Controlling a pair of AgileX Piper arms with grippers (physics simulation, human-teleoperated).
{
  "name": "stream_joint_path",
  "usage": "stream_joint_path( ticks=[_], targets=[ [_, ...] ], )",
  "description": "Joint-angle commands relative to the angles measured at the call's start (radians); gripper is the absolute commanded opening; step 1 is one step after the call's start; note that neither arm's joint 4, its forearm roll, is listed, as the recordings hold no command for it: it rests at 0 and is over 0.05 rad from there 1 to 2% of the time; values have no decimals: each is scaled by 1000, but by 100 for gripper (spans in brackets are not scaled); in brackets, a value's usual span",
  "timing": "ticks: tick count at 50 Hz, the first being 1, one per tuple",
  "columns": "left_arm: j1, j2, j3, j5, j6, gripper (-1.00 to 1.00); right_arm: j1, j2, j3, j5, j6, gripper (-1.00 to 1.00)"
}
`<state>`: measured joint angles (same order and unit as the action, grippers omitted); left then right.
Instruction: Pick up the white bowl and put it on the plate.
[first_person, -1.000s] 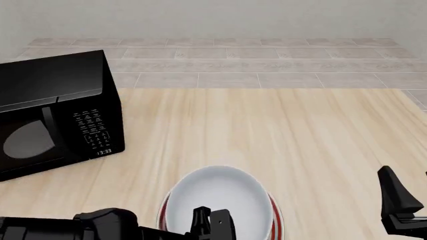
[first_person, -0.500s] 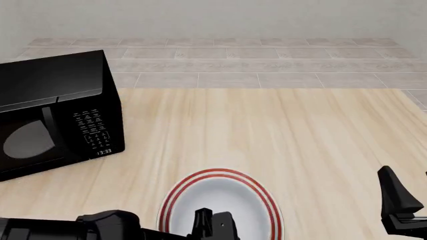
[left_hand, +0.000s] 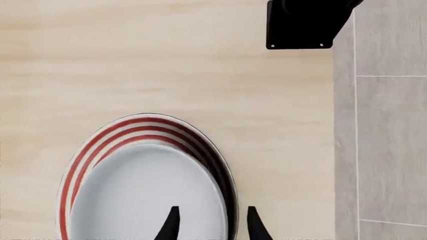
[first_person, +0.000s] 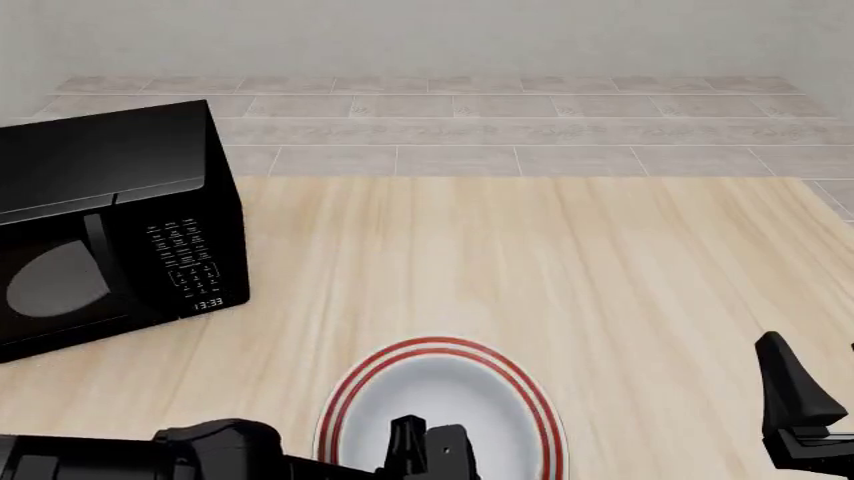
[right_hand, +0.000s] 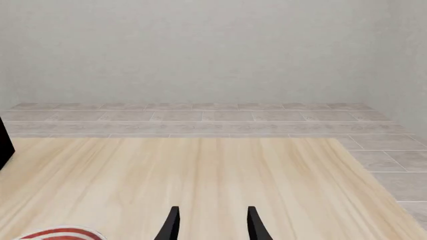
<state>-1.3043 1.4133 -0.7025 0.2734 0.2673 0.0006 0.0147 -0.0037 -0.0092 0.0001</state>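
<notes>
Left wrist: bowl (left_hand: 143, 195) sits in plate (left_hand: 207, 150); left gripper (left_hand: 212, 225) jaws spread, straddling both rims, gripping nothing.
Front: plate (first_person: 447, 350) at table's (first_person: 601, 260) near edge, gripper (first_person: 427, 450) above it.
Right wrist: right gripper (right_hand: 212, 222) open, empty, well apart from the plate.

Both arms are matte black all over, with no visible markings, cables or screws. The left arm (first_person: 120, 455) is a thick, rounded, blocky link that narrows toward its gripper, where a squarish black housing sits just behind the fingers. The left gripper (left_hand: 212, 225) shows 2 slim, tapered black fingers with pointed tips. The right gripper (right_hand: 212, 225) has the same 2 pointed fingers. The right arm (first_person: 801, 410) appears as an angular black wedge-shaped piece above a blocky bracket.
</notes>
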Motion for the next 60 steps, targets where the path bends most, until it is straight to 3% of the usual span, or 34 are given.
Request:
stream_joint_path(
  ticks=[1, 27, 50, 60],
  targets=[
    [10, -29, -1, 23, 14, 100, 0, -3, 0, 2, 0, 100],
    [55, -186, 4, 143, 62, 100, 0, -3, 0, 2, 0, 100],
    [181, -444, 41, 301, 141, 100, 0, -3, 0, 2, 0, 100],
    [181, -444, 41, 301, 141, 100, 0, -3, 0, 3, 0, 100]
  ],
)
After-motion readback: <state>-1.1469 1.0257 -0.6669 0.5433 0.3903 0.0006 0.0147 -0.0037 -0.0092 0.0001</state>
